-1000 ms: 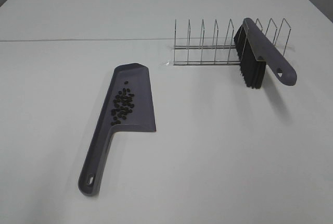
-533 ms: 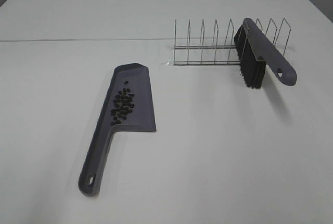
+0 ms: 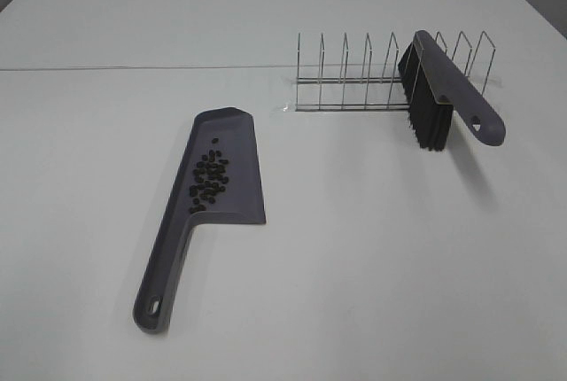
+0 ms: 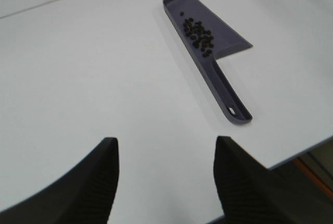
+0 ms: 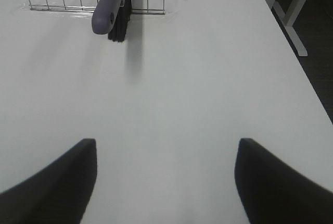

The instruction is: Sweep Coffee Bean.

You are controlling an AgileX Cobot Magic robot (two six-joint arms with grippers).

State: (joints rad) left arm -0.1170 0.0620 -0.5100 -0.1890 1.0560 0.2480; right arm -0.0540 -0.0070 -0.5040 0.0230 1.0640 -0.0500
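The beans (image 3: pixel 209 182) are all lying in a loose cluster on the blade of the dustpan (image 3: pixel 226 177), which is resting flat on the bench (image 3: pixel 354 248) with its handle pointing toward the near edge; I am not seeing a single stray bean on the white surface around it. The brush (image 3: pixel 443 89) is sitting propped in the wire rack (image 3: pixel 354 75) at the far right, bristles hanging down, well apart from the dustpan. Both arms are hanging back from the work: the left gripper (image 4: pixel 166 182) is hovering with its fingers apart and nothing between them, the dustpan lying well ahead of it, and the right gripper (image 5: pixel 166 182) is likewise spread wide and empty, facing the brush and rack. To my eye the sweeping is looking finished, with the tools parked and nothing left to gather.
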